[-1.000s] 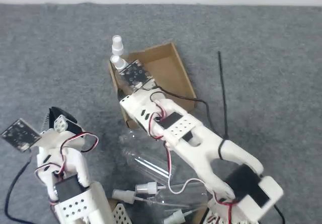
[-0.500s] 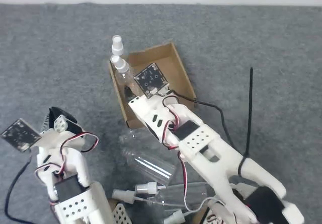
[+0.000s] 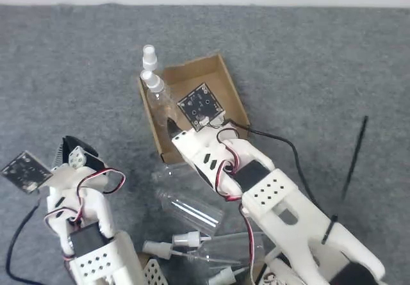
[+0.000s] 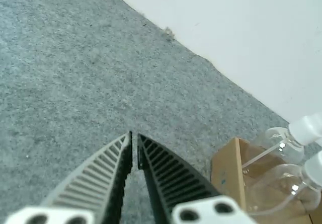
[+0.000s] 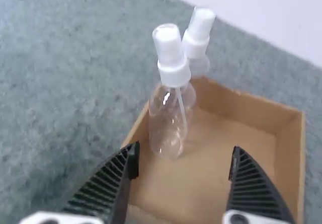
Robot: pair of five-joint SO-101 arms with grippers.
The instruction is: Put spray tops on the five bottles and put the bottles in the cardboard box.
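Two clear bottles with white spray tops stand at the far-left corner of the cardboard box. The nearer bottle is inside the box. The second bottle stands close behind it. My right gripper hangs open over the box's near side, a short way from the nearer bottle, with nothing between its fingers. My left gripper is shut and empty over bare carpet, to the left of the box.
Uncapped clear bottles lie on the grey carpet between the two arms, in front of the box. Loose white spray tops with dip tubes lie beside them. A black cable runs from the right arm.
My right gripper has drawn back and to the right, away from the nearer capped bottle, which stays standing in the box. The black cable swung right. The left arm has not moved.
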